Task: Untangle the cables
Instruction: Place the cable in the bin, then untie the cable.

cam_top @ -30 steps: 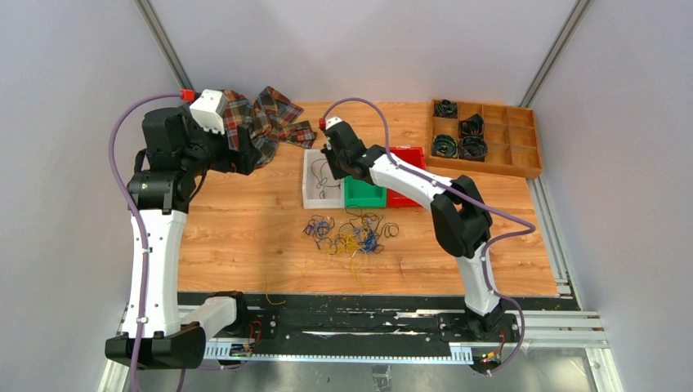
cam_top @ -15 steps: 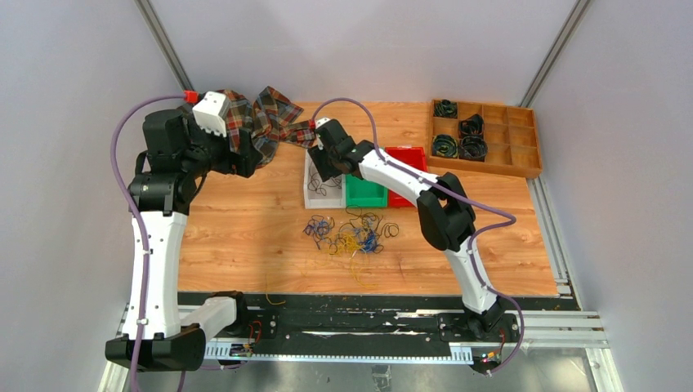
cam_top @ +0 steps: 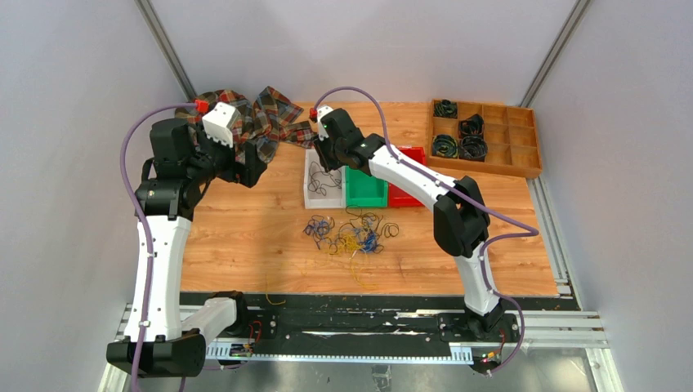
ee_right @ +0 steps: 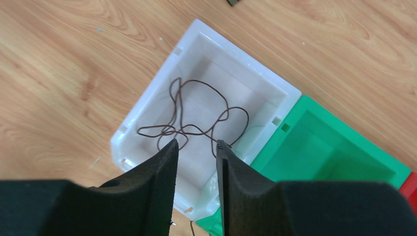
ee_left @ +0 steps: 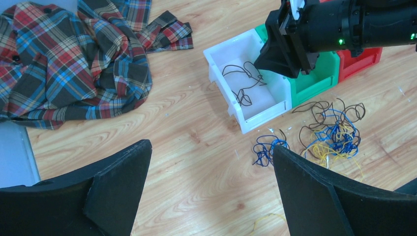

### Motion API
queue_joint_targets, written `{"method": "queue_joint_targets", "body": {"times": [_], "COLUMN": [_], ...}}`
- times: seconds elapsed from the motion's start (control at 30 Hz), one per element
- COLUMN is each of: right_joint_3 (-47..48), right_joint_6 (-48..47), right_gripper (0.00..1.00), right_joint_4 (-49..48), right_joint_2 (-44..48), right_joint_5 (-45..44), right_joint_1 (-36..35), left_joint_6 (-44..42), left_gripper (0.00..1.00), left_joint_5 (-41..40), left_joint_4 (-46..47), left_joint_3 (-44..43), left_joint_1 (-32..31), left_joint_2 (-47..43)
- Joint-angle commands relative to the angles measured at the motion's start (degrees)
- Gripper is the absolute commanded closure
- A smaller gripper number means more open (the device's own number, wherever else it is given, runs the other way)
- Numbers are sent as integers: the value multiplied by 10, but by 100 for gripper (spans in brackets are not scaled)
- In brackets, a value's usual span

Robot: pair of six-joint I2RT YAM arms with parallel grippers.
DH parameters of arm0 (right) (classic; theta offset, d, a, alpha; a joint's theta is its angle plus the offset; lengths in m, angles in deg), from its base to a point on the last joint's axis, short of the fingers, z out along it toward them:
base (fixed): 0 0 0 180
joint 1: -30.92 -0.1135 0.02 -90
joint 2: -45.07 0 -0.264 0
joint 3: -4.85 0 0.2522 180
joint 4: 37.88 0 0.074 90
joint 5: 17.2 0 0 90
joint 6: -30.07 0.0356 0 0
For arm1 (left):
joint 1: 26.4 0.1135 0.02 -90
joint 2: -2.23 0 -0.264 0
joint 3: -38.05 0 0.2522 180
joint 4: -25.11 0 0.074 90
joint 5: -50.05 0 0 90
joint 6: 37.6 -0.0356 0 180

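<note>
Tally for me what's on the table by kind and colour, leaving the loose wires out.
White bin: 1
Green bin: 1
Red bin: 1
Wooden tray: 1
Plaid shirt: 1
Total: 5

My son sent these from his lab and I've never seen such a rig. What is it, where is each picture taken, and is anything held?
Two robot arms are bolted to a table. One picture looks down from overhead; the others come from a camera on each wrist, showing that claw's dark fingers. On the table lie a tangle of coloured cables, a plaid shirt, a white bin, a green bin, a red bin and a wooden tray of black coils. The left claw is wide open and empty. The right claw hovers over the white bin, slightly open, holding nothing; one dark cable lies inside.
</note>
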Motion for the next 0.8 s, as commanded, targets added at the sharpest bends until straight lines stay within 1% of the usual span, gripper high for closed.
{"method": "queue_joint_targets", "body": {"times": [0.0, 0.07, 0.2, 0.23, 0.4, 0.5, 0.57, 0.63, 0.7, 0.77], "right_joint_3": [-5, 9, 27, 30, 39, 42, 20, -13, -45, -93], "right_joint_6": [23, 32, 56, 60, 74, 75, 71, 69, 58, 48], "right_gripper": [69, 72, 85, 87, 89, 88, 87, 81, 71, 55], "right_joint_4": [-19, -18, -18, -19, -32, -40, -63, -92, -112, -133], "right_joint_2": [4, -16, -65, -75, -113, -108, -81, -39, 2, 59], "right_joint_5": [93, 115, 114, 107, 76, 78, 89, 105, 113, 122], "right_joint_1": [2, 3, 11, 13, 23, 24, 23, 21, 15, 6], "left_joint_6": [-21, -29, -63, -75, -123, -147, -162, -173, -179, -183], "left_gripper": [2, 2, 2, 2, 2, 2, 2, 2, 2, 2], "left_joint_5": [19, 33, 57, 64, 91, 81, 69, 60, 57, 52], "left_joint_4": [0, -3, -15, -21, -39, -42, -42, -42, -42, -42], "left_joint_3": [-5, -1, 14, 19, 62, 83, 92, 96, 98, 98], "left_joint_1": [4, 5, 4, 4, 4, 4, 4, 4, 4, 4], "left_joint_2": [-8, -9, -11, -11, -12, -12, -10, -7, -5, -2]}}
